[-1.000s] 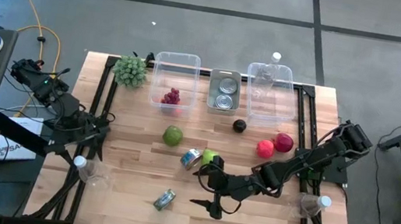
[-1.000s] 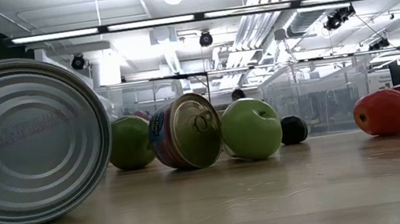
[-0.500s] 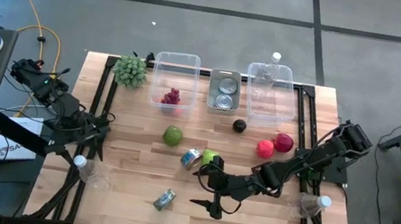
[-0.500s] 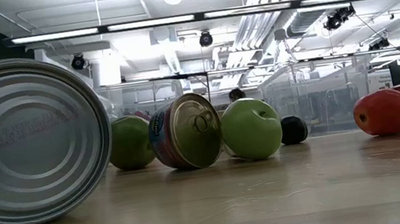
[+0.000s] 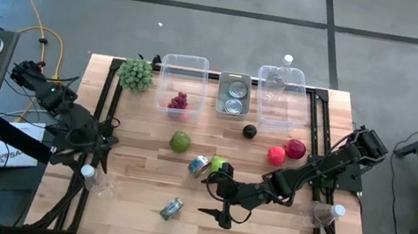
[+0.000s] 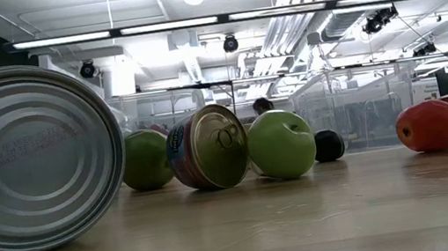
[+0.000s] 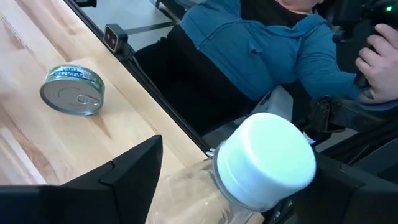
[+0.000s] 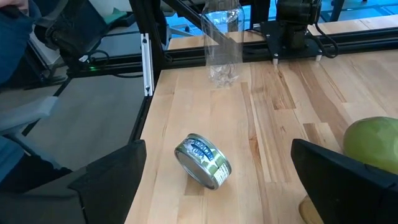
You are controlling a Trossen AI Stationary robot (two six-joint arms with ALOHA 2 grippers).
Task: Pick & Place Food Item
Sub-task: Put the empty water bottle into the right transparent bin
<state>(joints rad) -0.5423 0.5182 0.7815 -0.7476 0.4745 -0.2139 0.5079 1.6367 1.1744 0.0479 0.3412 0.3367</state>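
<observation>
Near the table's middle lie a green apple and a small can, with a second green apple farther back. Another can lies on its side near the front edge. My right gripper hangs open over the wood between them. In its wrist view that can lies ahead between the fingers and the apple sits beside one finger. My left gripper is open at the table's left edge, above a clear bottle. The bottle's white cap shows between its fingers, against the right-hand one.
Two red apples and a dark plum lie at the right. At the back stand a clear bin with grapes, a tray of cans, a bin holding a bottle and a green bunch. A person in blue sits beyond the near edge.
</observation>
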